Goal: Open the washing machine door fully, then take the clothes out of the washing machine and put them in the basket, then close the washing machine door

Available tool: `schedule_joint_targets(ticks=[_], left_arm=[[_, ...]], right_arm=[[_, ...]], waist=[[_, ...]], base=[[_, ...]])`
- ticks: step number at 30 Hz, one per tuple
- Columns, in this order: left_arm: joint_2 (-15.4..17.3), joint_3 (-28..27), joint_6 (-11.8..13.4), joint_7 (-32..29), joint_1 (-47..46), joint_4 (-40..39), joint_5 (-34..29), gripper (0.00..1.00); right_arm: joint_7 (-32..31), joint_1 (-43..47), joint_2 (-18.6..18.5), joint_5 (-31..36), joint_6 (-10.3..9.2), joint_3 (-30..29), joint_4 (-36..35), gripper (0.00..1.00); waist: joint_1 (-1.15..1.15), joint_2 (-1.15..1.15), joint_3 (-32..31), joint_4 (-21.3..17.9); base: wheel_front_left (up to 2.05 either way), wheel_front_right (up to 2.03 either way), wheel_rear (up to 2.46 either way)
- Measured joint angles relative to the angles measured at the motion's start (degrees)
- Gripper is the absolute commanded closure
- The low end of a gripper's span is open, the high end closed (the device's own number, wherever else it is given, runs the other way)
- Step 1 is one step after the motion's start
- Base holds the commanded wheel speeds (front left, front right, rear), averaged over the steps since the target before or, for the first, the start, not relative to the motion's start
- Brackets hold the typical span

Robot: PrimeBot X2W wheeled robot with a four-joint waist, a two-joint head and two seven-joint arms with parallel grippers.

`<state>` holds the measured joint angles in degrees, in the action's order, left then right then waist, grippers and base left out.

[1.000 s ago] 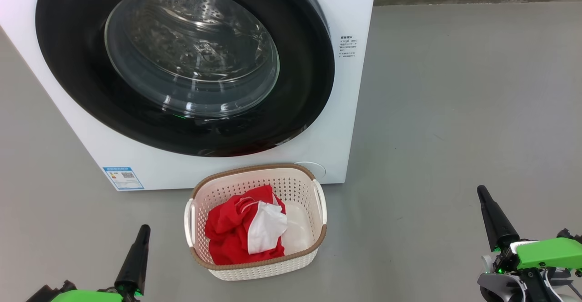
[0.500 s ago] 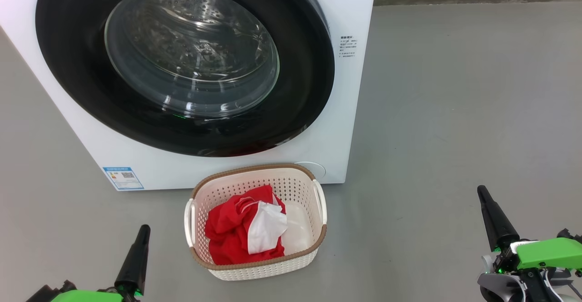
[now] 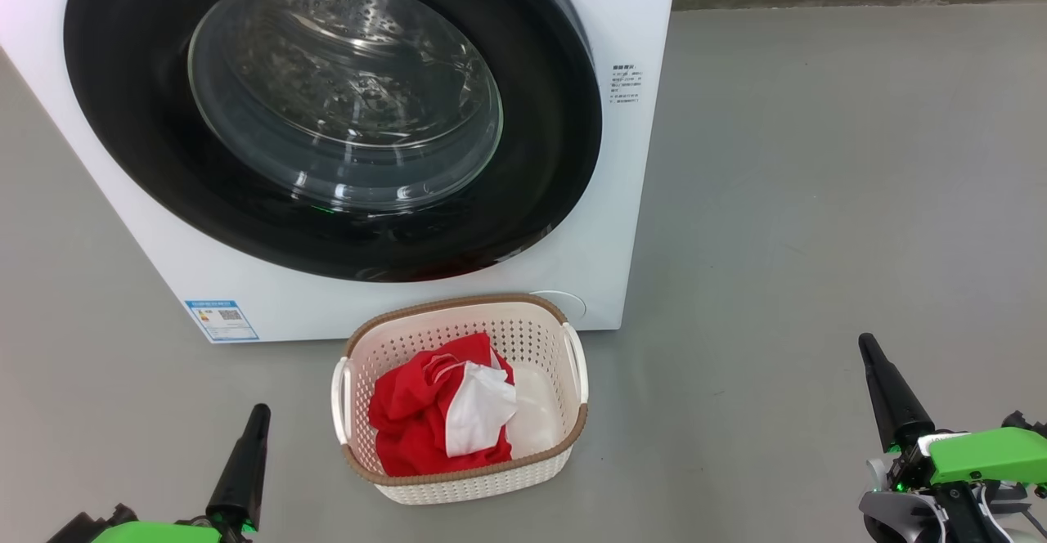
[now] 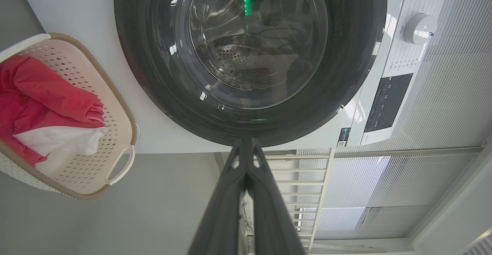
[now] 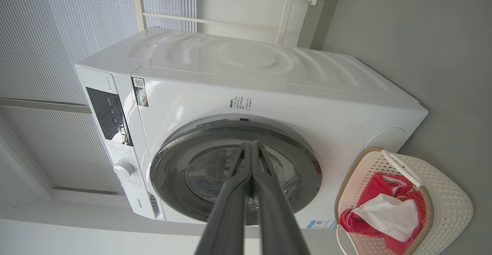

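Grey concrete-looking floor (image 3: pixel 818 199) all around, with the washing machine (image 3: pixel 638 20) taking up the top left of the head view. The washing machine door (image 3: pixel 343 93) is shut, its black rim flat against the white front, and you can see the steel drum through the glass bowl. Down at the bottom left corner of the front there's a small blue label (image 3: pixel 221 320).

The basket (image 3: pixel 474 486) sits on the floor just in front of the machine, right below the door. The clothes (image 3: pixel 409 420) are inside it, a red heap toward the basket's left half with a white piece lying on top.

Both arms hang low and well clear of the basket, one on each side. The left gripper (image 3: pixel 258 410) has its fingers pressed together with nothing in them, and the right gripper (image 3: pixel 865 340) is the same: fingers together, empty. In the left wrist view you also get the white dial (image 4: pixel 419 28) and the dark control panel (image 4: pixel 388 101), with slatted blinds (image 4: pixel 442 93) behind the machine.
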<state>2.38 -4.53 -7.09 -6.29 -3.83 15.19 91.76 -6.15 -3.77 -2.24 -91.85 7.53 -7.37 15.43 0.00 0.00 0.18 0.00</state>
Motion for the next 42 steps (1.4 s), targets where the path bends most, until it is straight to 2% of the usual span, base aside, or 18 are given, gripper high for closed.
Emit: schedule_joint_targets(ticks=[42], left_arm=[[0.00,0.00,0.00,0.00,0.00,0.01,0.00,1.00]], right_arm=[[0.00,0.00,0.00,0.00,0.00,-0.01,0.00,1.00]], waist=[[0.00,0.00,0.00,0.00]], base=[[0.00,0.00,0.00]])
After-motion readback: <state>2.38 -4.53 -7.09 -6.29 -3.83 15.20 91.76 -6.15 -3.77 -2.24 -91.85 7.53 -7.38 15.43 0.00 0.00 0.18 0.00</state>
